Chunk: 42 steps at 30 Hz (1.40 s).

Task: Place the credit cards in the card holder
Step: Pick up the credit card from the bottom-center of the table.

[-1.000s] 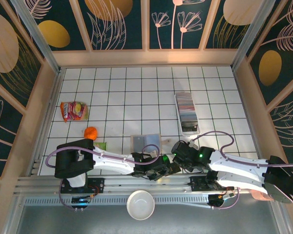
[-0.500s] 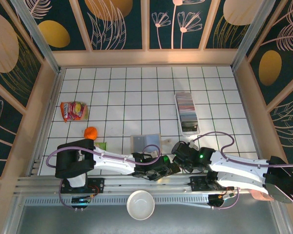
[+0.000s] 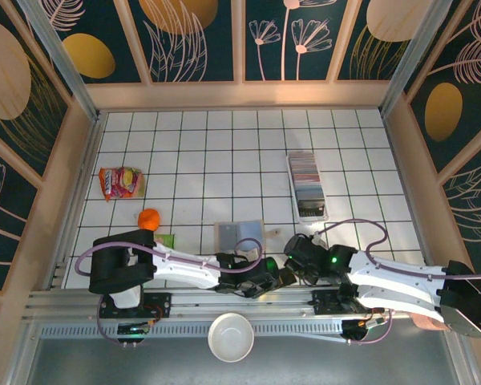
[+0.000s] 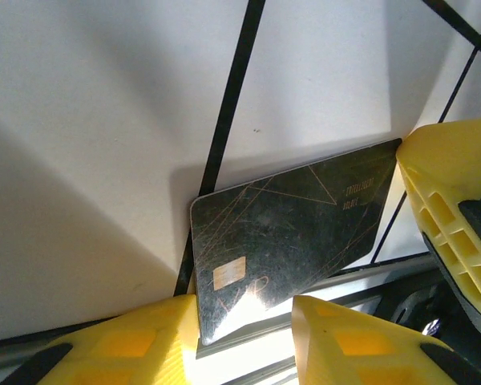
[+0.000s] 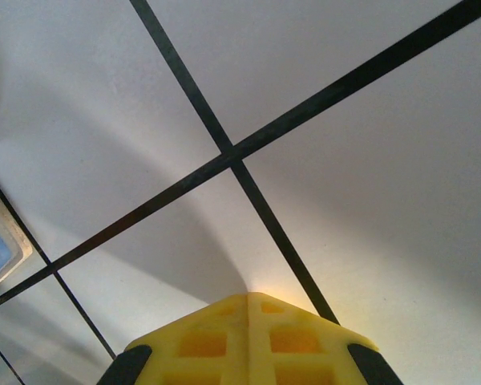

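A dark credit card (image 4: 293, 233) with a gold chip lies flat at the table's near edge, one corner over the metal rail. My left gripper (image 4: 244, 309) is open, its yellow fingers either side of that corner. My right gripper (image 5: 248, 298) is shut and empty, tip down on the tile; one of its yellow fingers (image 4: 453, 208) touches the card's right end. In the top view both grippers meet, left (image 3: 280, 277) and right (image 3: 295, 255). The tan card holder (image 3: 239, 237) lies open just behind them. More credit cards (image 3: 306, 178) fill a long clear tray.
A red snack packet (image 3: 120, 183), an orange ball (image 3: 148, 217) and a small green packet (image 3: 166, 240) lie at the left. A white bowl (image 3: 229, 337) sits below the near rail (image 3: 184, 309). Wooden walls ring the table.
The right arm has hardly moved. The left arm and the card holder sit as before.
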Tool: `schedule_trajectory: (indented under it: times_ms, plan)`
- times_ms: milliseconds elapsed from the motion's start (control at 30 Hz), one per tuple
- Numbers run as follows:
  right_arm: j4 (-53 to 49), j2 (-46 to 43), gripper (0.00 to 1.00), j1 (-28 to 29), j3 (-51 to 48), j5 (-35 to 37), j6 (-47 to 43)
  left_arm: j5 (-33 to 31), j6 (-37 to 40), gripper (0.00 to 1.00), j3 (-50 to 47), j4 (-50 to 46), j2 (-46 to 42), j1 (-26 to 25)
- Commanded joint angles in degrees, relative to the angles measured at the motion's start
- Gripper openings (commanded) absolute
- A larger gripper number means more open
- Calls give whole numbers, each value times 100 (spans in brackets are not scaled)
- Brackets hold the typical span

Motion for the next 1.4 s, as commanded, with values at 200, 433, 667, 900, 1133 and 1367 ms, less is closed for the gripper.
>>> schedule_trajectory:
  times_ms: [200, 433, 667, 900, 1133, 1367]
  plan:
    - [-260, -157, 0, 79, -274, -127, 201, -561, 145, 34, -285, 707, -531, -63]
    - [-295, -307, 0, 83, -349, -122, 300, -583, 143, 34, -326, 854, -483, -83]
    - [-337, -435, 0, 83, -395, -111, 370, -582, 101, 25, -365, 928, -386, -96]
    - [-348, -489, 0, 83, -320, -32, 312, -603, 114, 5, -350, 968, -337, -94]
    - [-1191, -823, 0, 83, 838, 1195, -674, -1312, 734, 0, -554, 442, -1090, -66]
    - [-1618, -1227, 12, 64, 2899, 2665, -3700, -1964, 3768, 0, -463, 69, -2346, 273]
